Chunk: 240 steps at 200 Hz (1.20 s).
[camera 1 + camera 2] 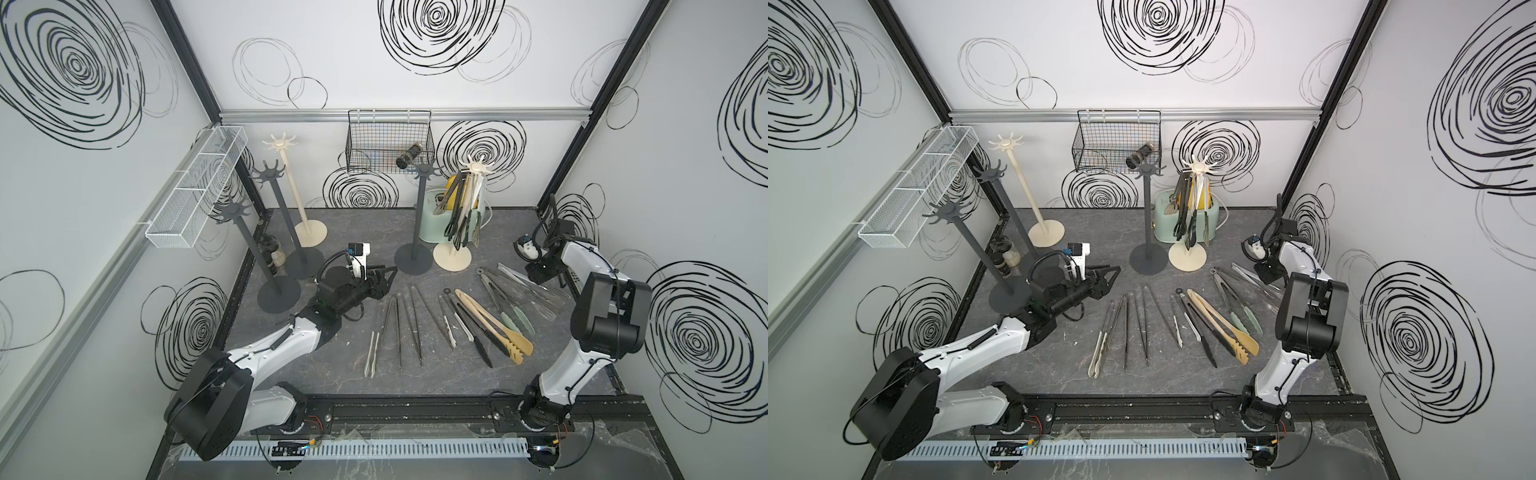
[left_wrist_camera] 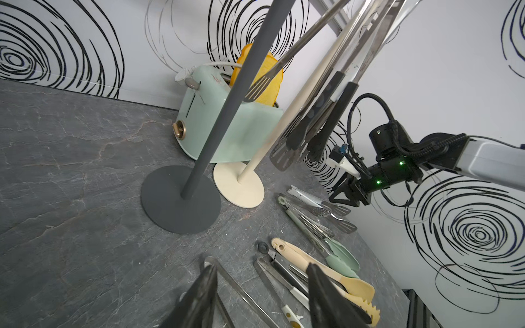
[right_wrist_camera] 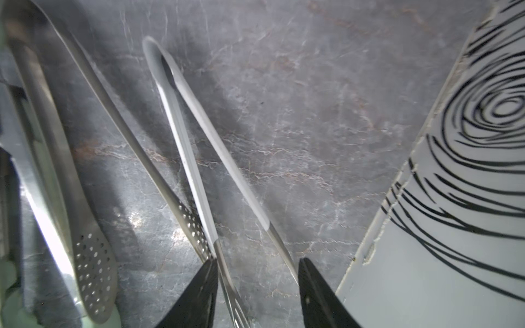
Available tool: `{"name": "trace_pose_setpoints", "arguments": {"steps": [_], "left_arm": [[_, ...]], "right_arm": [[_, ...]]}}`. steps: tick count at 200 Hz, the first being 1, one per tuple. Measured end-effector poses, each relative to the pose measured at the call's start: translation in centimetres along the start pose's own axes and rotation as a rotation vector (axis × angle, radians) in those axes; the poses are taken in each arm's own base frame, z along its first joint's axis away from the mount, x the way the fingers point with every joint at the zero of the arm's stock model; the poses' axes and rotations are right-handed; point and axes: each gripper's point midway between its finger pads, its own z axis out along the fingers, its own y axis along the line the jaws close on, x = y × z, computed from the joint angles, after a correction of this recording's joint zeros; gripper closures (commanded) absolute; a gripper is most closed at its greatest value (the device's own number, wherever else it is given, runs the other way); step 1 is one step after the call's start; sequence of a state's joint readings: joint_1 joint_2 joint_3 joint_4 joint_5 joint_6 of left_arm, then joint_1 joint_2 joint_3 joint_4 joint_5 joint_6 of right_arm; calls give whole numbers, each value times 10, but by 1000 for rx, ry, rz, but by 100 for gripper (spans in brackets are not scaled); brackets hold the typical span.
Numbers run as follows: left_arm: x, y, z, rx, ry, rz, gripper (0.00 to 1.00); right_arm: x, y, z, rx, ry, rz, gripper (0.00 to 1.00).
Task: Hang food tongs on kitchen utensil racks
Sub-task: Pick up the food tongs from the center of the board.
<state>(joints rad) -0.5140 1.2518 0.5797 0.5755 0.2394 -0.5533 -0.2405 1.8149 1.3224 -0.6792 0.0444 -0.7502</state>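
Your table top (image 1: 345,365) is matt dark grey, stone-look, with pale veins. Steel tongs (image 3: 93,255) by its right edge: polished metal, perforated heads, hard glare. Beige tongs (image 1: 523,345): smooth moulded plastic, matt. Green-tipped tongs (image 2: 341,257): soft-looking satin tips on metal arms. Grey rack (image 2: 170,215): smooth matt coating. Toaster (image 2: 250,133): mint shell, low sheen, brassy knob. Wire basket (image 1: 386,141): thin black wire.
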Motion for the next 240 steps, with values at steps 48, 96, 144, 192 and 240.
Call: {"name": "trace_pose_setpoints", "arguments": {"steps": [48,96,144,192,240], "left_arm": [[1,-2,0,14,9,14,47],[2,-4,0,25,15,19,48],[2,-4,0,27,14,21,48],[3,-3,0,27,20,20,48],[5,-1,2,24,26,25,49]], "right_arm": [[5,5,22,-43,45,-77,52],[-5,-6,19,-15,24,-112,52],[-14,-13,16,3,10,-141,52],[-10,-8,38,-33,51,-162,52],[-10,-5,53,-56,70,-179,52]]}}
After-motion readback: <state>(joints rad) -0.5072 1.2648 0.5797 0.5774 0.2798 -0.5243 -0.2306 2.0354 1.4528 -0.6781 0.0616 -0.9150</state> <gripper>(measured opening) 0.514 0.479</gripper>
